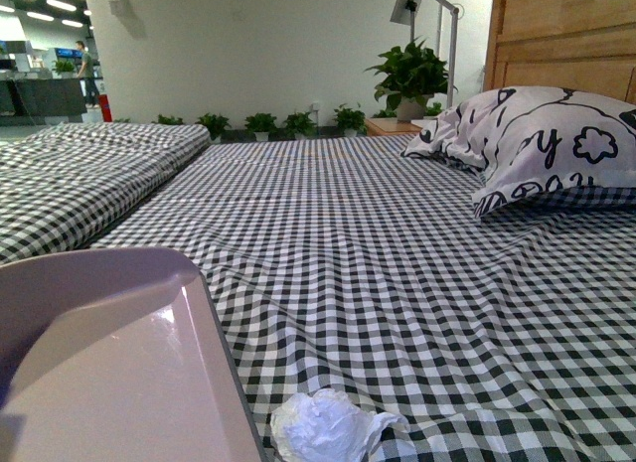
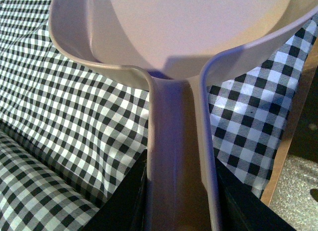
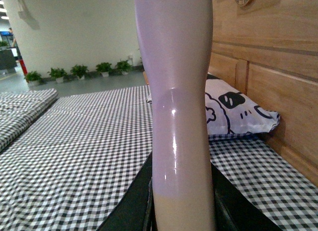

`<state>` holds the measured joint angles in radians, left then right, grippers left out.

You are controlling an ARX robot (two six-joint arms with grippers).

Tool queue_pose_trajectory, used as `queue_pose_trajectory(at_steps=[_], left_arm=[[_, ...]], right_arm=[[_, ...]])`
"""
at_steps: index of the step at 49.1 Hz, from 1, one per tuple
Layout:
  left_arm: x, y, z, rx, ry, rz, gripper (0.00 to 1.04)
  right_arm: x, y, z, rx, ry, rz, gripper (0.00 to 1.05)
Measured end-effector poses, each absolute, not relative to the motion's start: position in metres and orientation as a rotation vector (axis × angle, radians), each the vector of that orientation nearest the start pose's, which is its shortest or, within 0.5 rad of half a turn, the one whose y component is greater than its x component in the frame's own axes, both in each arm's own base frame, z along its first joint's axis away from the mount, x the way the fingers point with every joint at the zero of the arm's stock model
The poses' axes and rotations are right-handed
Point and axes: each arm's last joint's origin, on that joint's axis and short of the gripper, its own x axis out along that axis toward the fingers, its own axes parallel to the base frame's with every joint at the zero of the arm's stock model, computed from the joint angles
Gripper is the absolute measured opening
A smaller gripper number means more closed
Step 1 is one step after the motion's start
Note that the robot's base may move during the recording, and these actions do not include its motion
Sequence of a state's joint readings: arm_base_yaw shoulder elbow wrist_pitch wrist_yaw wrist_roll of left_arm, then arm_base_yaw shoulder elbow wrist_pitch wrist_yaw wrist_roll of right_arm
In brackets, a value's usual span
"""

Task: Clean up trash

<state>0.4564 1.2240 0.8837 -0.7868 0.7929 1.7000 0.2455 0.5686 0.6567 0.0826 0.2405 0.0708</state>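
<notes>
The trash [image 1: 323,427], a crumpled white paper wad, lies on the checked bed sheet at the bottom edge of the front view. Just left of it lies the pale pink dustpan [image 1: 109,363], its rim a short gap from the wad. In the left wrist view my left gripper [image 2: 181,201] is shut on the dustpan's handle [image 2: 174,141], with the pan's scoop [image 2: 174,27] beyond. My right gripper [image 3: 181,201] is shut on the lilac brush handle [image 3: 176,92], which stands upright above the bed; its bristles are out of view.
A black-and-white printed pillow [image 1: 542,144] lies at the far right against a wooden headboard [image 1: 561,35]. A folded checked quilt lies to the left on the same bed. Potted plants [image 1: 407,79] and a lamp stand beyond the bed.
</notes>
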Motion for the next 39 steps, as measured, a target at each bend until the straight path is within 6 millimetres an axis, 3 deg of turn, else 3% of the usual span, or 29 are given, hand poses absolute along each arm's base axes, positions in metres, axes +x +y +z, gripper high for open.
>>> queue_pose_trajectory(at_steps=[21,39], left_arm=[[0.199,0.072,0.231,0.855,0.473,-0.942,0.28],[0.201,0.07,0.229,0.84,0.495,-0.936,0.28]], right_arm=[[0.129,0.025,0.343,0.111,-0.165,0.011,0.2],[0.129,0.025,0.343,0.111,-0.165,0.011,0.2]])
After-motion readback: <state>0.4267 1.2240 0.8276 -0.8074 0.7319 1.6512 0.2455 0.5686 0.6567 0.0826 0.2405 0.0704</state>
